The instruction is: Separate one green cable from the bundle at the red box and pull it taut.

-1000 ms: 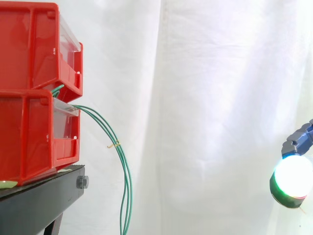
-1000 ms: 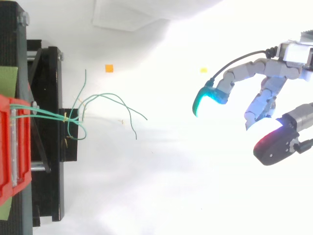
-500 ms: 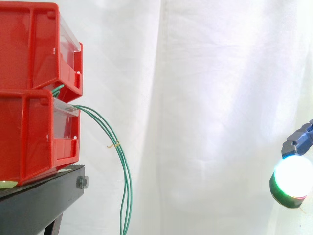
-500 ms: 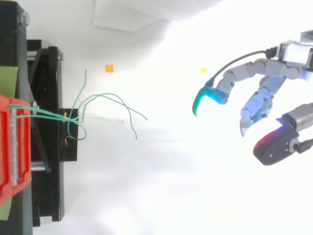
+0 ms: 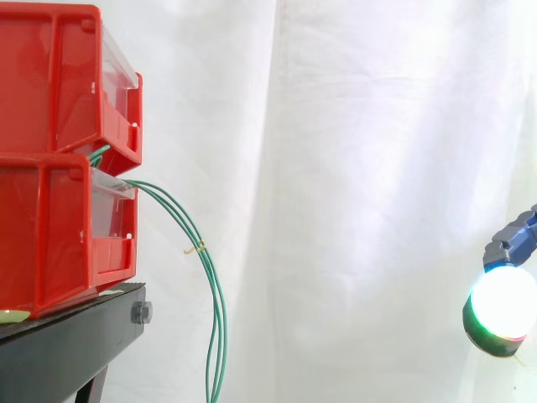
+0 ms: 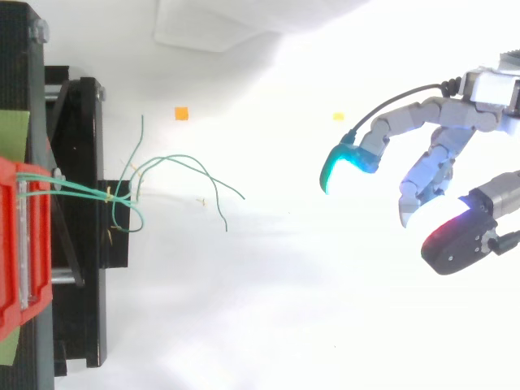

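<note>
Thin green cables (image 5: 222, 327) leave the front lip of the lower red plastic bin (image 5: 50, 227) at the black stand's (image 5: 75, 344) edge, hanging slack and downward. The robot's hand (image 6: 439, 150) hovers well apart, facing them, fingers spread, loosely bent and holding nothing.

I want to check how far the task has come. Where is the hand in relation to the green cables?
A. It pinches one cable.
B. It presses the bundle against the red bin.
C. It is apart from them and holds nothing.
C: in the top view the hand hangs far to the right of the green cables, with open space between them, and its relaxed fingers hold nothing.
</note>
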Controlling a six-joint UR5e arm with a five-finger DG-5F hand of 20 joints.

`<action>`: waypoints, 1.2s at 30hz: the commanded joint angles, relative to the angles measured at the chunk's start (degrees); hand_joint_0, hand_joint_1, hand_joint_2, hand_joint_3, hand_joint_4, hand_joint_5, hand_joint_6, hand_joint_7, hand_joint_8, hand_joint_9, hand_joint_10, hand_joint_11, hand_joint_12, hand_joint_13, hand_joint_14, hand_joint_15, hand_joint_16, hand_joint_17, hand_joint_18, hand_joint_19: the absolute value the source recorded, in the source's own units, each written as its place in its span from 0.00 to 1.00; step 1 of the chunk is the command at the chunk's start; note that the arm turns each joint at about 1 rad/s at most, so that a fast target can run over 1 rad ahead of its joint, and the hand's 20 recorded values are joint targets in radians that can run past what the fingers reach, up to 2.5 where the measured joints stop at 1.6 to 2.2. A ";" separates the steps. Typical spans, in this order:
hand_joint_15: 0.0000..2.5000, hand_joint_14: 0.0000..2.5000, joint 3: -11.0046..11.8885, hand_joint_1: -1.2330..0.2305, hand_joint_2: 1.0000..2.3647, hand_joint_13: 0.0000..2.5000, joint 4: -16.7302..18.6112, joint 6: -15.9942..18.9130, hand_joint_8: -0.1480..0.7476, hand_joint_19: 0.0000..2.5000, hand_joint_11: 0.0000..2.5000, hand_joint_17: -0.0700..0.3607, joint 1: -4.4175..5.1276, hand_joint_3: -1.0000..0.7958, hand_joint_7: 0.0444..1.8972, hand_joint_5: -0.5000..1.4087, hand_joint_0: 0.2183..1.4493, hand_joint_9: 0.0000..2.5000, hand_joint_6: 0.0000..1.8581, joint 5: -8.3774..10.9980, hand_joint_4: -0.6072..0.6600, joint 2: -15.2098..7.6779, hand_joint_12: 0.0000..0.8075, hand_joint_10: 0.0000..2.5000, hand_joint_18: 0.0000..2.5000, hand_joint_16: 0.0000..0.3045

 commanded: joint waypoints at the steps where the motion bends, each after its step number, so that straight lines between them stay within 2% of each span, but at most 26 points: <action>1: 0.33 0.01 0.00 0.50 0.00 0.45 0.00 -0.03 0.47 0.30 0.29 0.49 0.01 0.28 0.36 0.16 0.21 0.41 0.27 0.00 0.63 0.06 0.49 0.01 0.41 0.21; 30: 0.33 0.01 0.00 0.50 0.00 0.45 0.00 -0.03 0.47 0.30 0.29 0.49 0.01 0.28 0.36 0.17 0.22 0.40 0.27 0.00 0.63 -0.03 0.48 0.01 0.40 0.20; 36: 0.31 0.01 0.00 0.50 0.00 0.44 0.00 -0.03 0.44 0.30 0.27 0.48 0.01 0.28 0.36 0.16 0.22 0.39 0.27 0.00 0.64 0.06 0.47 0.01 0.39 0.20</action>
